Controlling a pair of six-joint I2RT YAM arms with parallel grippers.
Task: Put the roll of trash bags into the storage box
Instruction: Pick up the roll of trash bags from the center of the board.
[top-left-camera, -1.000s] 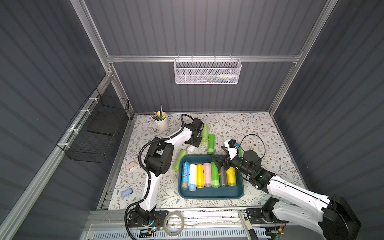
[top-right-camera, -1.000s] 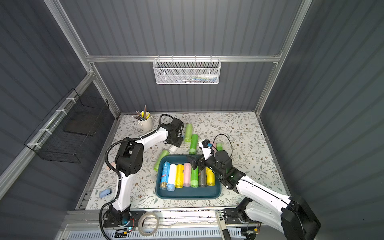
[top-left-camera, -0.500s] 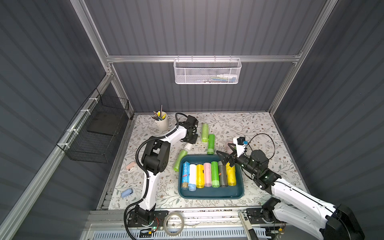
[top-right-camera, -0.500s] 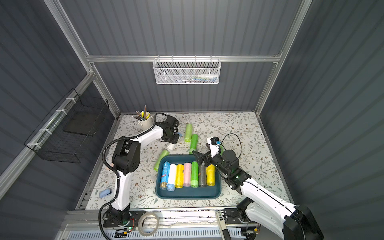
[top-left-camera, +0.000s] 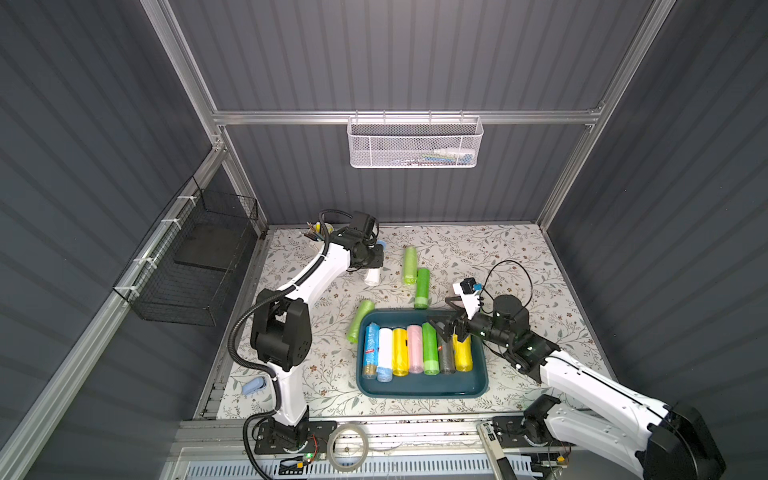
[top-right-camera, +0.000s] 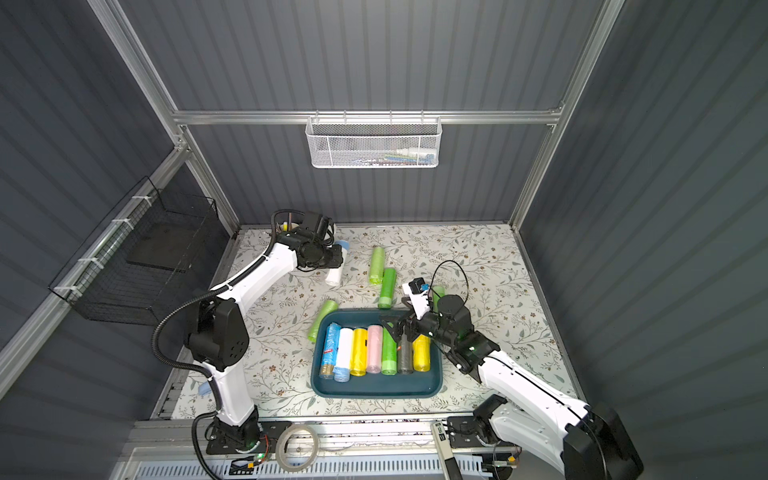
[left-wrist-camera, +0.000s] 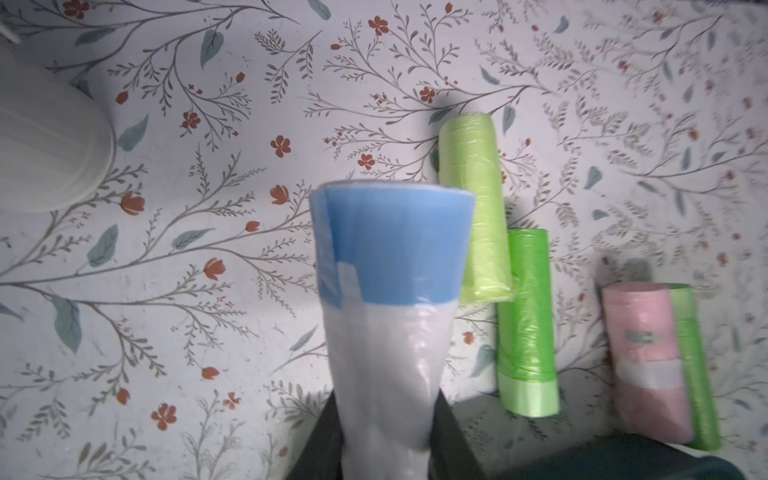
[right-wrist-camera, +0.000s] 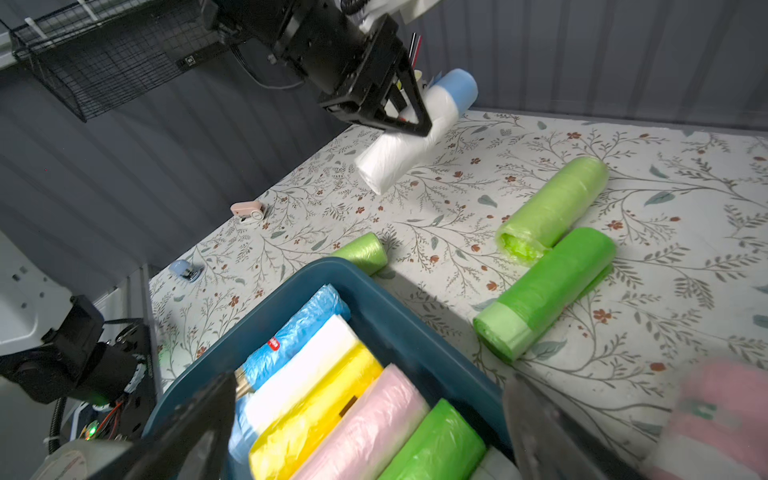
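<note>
**Left gripper**: the jaws are clamped at mid-length on a white cylindrical roll of plastic trash bags with a blue end band. The roll is held tilted, blue end up. Whether the white end touches the floral-patterned bench cannot be told. It is located toward the bench's far left corner, well apart from the storage box.

**Right gripper**: the jaws are spread wide and nothing is held. It is poised over the far right part of the storage box.

**Storage box**: a shallow dark teal plastic rectangular tray with rounded corners and a raised rim, set near the middle of the bench's near edge. Seven rolls are laid in it side by side. From the left:
- blue roll
- white roll
- yellow roll
- pink roll
- green roll
- dark grey roll
- second yellow roll

**Loose on the bench:**
- A pale green roll is laid just beside the box's far left corner.
- A second pale green roll and a bright green roll are laid touching beyond the box's far edge.
- A loose pink roll is laid near the box's far right corner.

**Elsewhere:**
- A white ribbed cup is placed at the bench's far left corner.
- A small pink object and a small pale blue object are found along the left edge.
- A white mesh basket is hung on the back wall.
- A black wire basket is hung on the left wall.
</note>
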